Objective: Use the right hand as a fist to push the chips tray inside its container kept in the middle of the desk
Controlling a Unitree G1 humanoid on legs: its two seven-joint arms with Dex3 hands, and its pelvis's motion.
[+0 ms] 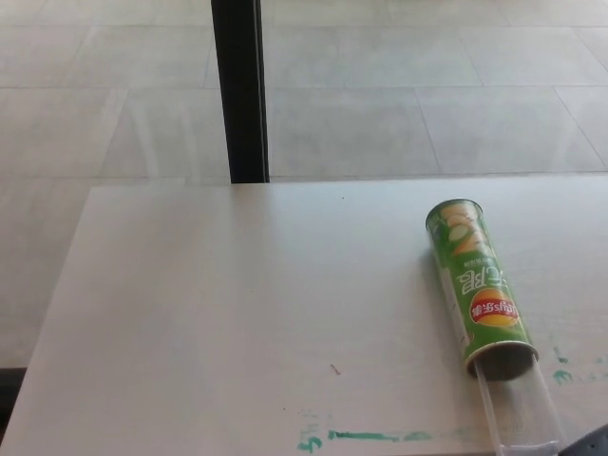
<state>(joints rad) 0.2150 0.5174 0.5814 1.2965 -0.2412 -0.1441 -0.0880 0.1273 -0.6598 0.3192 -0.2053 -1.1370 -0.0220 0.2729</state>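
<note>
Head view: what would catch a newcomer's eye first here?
The green chips can lies on its side toward the right of the white desk, its open end facing the near edge. A clear chips tray sticks out of that opening, reaching nearly to the picture's bottom. Green marker smears run along the desk's near edge, and a black post stands behind it.

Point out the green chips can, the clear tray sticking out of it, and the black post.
green chips can (478, 290), head view, on the label at mid-body.
clear tray (521, 413), head view, on its exposed length below the can's mouth.
black post (240, 90), head view, mid-height.
</note>
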